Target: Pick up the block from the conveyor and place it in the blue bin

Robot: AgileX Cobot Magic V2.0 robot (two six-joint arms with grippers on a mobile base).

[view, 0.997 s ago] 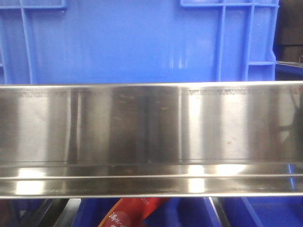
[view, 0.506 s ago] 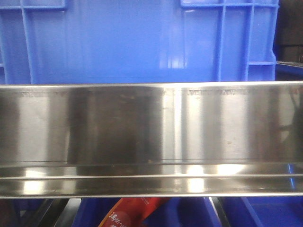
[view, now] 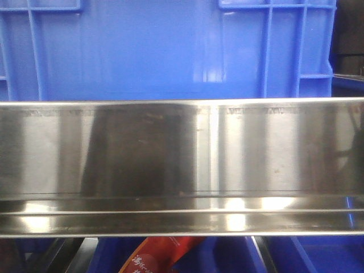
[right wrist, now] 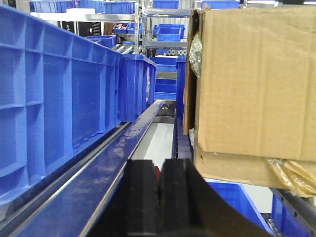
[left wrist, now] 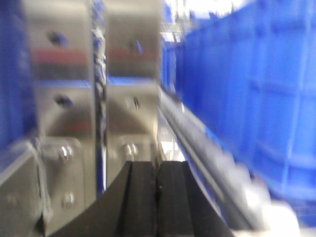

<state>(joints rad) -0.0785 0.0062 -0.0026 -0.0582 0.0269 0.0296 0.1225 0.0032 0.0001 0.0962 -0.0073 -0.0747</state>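
The conveyor is out of view. A large blue bin [view: 142,51] fills the top of the front view behind a shiny steel rail [view: 256,153]. My left gripper [left wrist: 157,170] is shut and empty, its black pads touching, in front of bolted metal brackets [left wrist: 69,123]; this view is blurred. My right gripper [right wrist: 159,168] is nearly shut, with a sliver of a red block [right wrist: 157,171] showing between its pads. It hangs beside a row of blue bins [right wrist: 54,98], above another blue bin [right wrist: 237,197].
A cardboard box [right wrist: 256,84] overhangs close on the right of my right gripper. A blue-tinted rail [right wrist: 98,173] runs along the bins. A red printed packet [view: 162,256] shows below the steel rail. More blue bins [left wrist: 256,98] line the right of the left wrist view.
The dark reflection on the steel rail has widened and shifted toward the middle. The blue bin has slid very slightly to the right in the view.
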